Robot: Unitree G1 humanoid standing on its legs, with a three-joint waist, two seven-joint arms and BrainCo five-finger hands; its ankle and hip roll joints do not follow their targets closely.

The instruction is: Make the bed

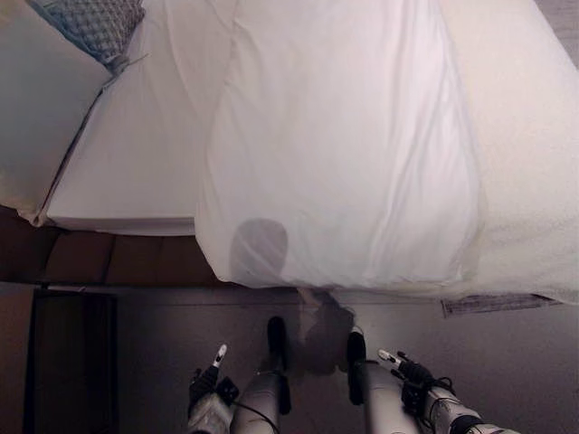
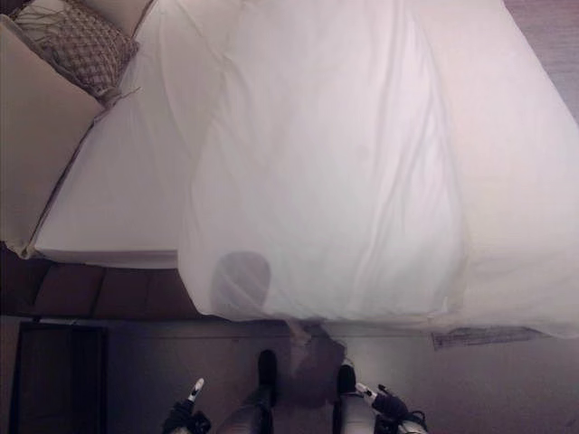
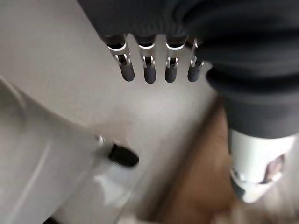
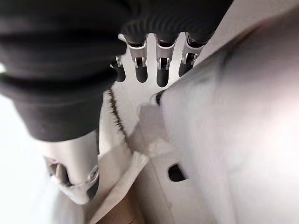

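Bed: fills the upper part of the head views, its near edge running across from 9 to 3 o'clock, with the floor below it
Duvet: white, lying on the bed as a long folded band; its long axis runs from 12 to 6 o'clock, and its rounded near end hangs just over the bed's near edge
Sheet: bare white sheet showing at 9 o'clock of the duvet, smooth and flat
Blanket: paler, rougher white cover at 3 o'clock of the duvet, reaching the near edge of the bed
Pillow: large and white, at 10 o'clock, lying tilted at the head end
Cushion: patterned, at 11 o'clock, touching the pillow's far side
Bed base: dark brown, showing under the mattress at 8 o'clock
Floor: grey, along the bottom; a flat printed tag lies just below the bed edge at 4 o'clock
Left hand: low at 7 o'clock over the floor, well apart from the bed; fingers straight, holding nothing
Right hand: low at 5 o'clock, near the bed edge; fingers straight and relaxed, holding nothing, with white cloth beside them
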